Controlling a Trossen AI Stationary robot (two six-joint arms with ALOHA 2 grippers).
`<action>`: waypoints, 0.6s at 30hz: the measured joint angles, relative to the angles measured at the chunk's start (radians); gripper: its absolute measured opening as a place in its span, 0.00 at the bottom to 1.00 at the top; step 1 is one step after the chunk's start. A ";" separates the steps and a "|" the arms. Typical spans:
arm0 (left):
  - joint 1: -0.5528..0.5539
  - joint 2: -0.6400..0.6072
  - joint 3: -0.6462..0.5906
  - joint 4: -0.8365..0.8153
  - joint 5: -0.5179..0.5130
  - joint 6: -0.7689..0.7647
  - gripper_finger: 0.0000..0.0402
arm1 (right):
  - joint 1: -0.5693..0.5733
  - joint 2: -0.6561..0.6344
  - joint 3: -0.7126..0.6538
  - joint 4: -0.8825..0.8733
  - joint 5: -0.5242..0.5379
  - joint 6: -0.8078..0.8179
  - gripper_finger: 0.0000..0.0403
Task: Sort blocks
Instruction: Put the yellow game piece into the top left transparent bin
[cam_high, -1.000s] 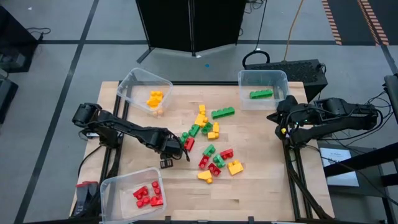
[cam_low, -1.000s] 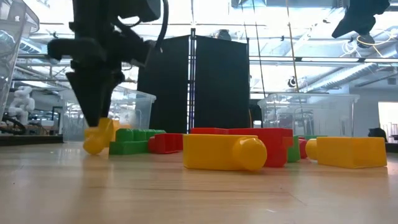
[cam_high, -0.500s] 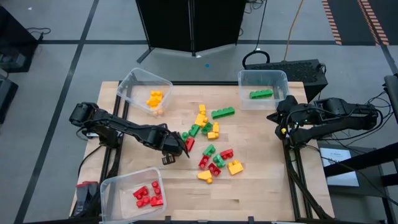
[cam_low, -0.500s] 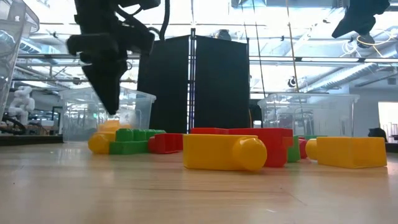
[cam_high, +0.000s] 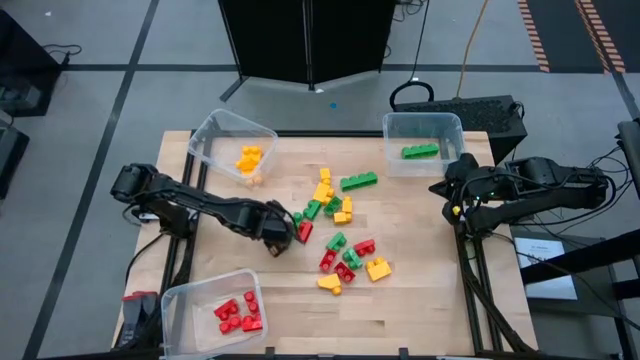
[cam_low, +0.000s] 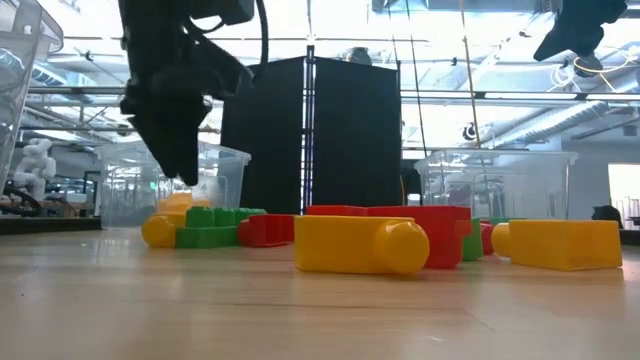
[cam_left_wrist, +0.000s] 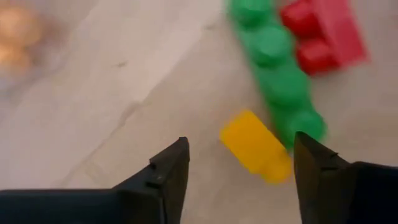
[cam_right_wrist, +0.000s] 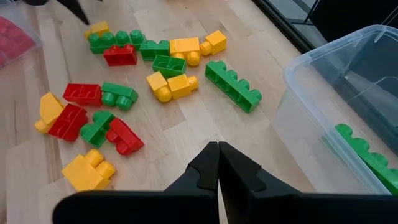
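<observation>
Several red, yellow and green studded blocks (cam_high: 338, 228) lie loose at the table's middle. My left gripper (cam_high: 278, 238) hovers open just above the pile's left edge. A small yellow block (cam_left_wrist: 255, 146) lies on the wood ahead of its fingers, beside a green block (cam_left_wrist: 277, 74) and a red block (cam_left_wrist: 323, 34). In the low view the left gripper (cam_low: 183, 165) hangs above that yellow block (cam_low: 160, 230). My right gripper (cam_high: 447, 190) waits shut at the table's right edge, near the green bin, and it shows in its wrist view (cam_right_wrist: 217, 152).
Three clear bins stand on the table. One at the far left (cam_high: 232, 145) holds yellow blocks, one at the far right (cam_high: 423, 140) holds a green block, and one at the near left (cam_high: 212, 310) holds red blocks. Bare wood lies near the table's near right corner.
My left gripper has risen from the small yellow block at the pile's left edge and now hangs tipped above it. The yellow block, tilted under the fingertips a second ago, now lies flat on the table.
</observation>
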 joint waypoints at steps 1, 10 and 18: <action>0.006 0.003 0.000 -0.007 -0.008 -0.042 0.47 | 0.000 0.000 0.000 0.000 0.000 0.000 0.02; 0.044 0.006 0.000 -0.027 0.005 -0.325 0.50 | 0.000 0.000 0.000 0.000 0.000 -0.019 0.02; 0.057 0.050 -0.001 -0.010 0.109 -0.340 0.50 | 0.000 0.000 0.000 0.000 0.000 -0.019 0.02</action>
